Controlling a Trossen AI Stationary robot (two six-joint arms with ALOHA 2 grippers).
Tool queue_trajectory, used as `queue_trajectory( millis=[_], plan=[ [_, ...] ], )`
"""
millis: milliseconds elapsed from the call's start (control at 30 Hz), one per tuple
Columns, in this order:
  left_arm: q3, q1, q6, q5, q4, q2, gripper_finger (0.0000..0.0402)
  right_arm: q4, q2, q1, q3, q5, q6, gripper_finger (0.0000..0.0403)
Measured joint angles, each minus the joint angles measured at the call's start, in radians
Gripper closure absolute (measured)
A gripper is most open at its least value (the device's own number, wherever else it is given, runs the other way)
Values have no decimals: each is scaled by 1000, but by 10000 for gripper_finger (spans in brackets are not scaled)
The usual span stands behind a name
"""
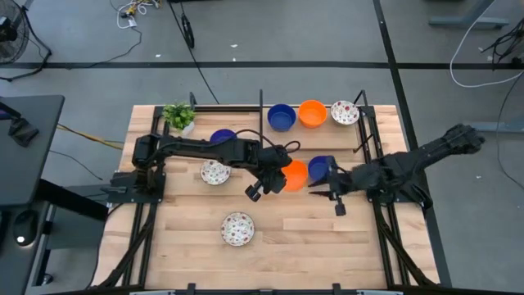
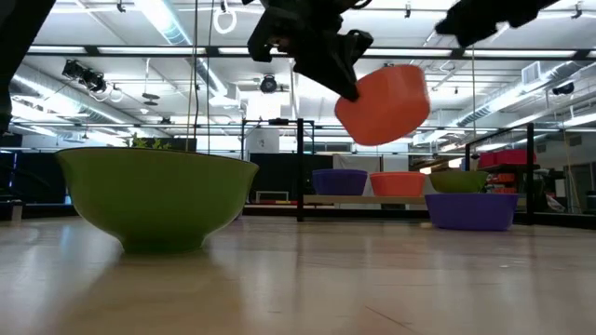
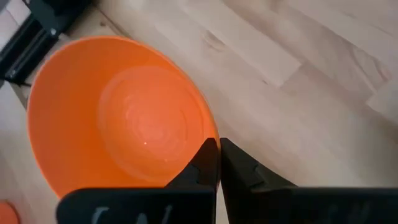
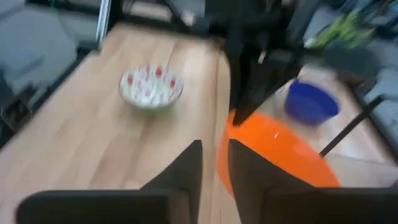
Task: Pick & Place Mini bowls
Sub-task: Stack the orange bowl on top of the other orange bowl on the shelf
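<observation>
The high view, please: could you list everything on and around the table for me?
Blue bowls: 3, blue; back row, behind the left arm, beside the right gripper.
Orange bowls: 2, orange; back row, one lifted mid-table.
Floral bowls: 3, white and red; back row, left of centre, front.
Plant: 1, green; back left corner.
Table: 1, light wood.
Left gripper: shut on the orange bowl's rim.
Right gripper: open, empty, mid-table.

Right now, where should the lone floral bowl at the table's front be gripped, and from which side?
By its rim, from straight above: the floral bowl sits upright, open and clear. One jaw inside, one outside, as the left gripper holds the orange bowl.
</observation>
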Motion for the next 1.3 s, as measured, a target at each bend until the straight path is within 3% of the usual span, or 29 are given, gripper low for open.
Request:
queue_trajectory(
  millis=[233,400,533,767,933,1100,1300],
  plan=[
    [0,-9,-1,-3,1,0,395,-81,162,-159,79,-135,-200,236],
    [0,-13,-1,-2,3,0,391,-139,264,-225,142,-250,-242,225],
    [0,-12,-1,0,4,0,392,-144,304,-247,168,-323,-245,259],
    [0,-12,-26,-29,44,0,367,-180,308,-247,169,-357,-244,384],
    [0,-11,-103,-117,38,-11,303,-203,308,-291,138,-286,-257,389],
    [1,-12,-216,-239,-112,-62,238,-187,298,-494,125,-246,-354,397],
    [-18,-4,-443,-43,-289,-154,219,-71,296,-847,125,-256,-423,399]
  ],
)
